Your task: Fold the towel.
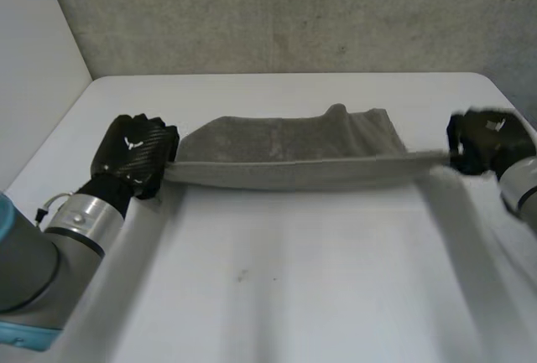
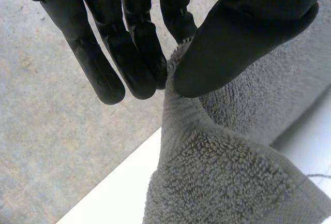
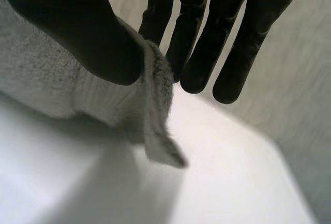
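A grey towel [image 1: 294, 158] hangs stretched between my two hands above the white table [image 1: 277, 296], sagging a little in the middle. My left hand [image 1: 134, 155] holds its left end; the thumb [image 2: 248, 32] pinches the towel [image 2: 232, 177] against the straight fingers [image 2: 129, 53]. My right hand [image 1: 487, 141] holds the towel's right end; there the thumb [image 3: 77, 27] presses the towel [image 3: 62, 79] against the fingers [image 3: 207, 32], and a small corner tag hangs below the pinch.
A grey wall [image 1: 294, 11] stands behind the table's far edge, and a white panel [image 1: 33, 70] rises at the left.
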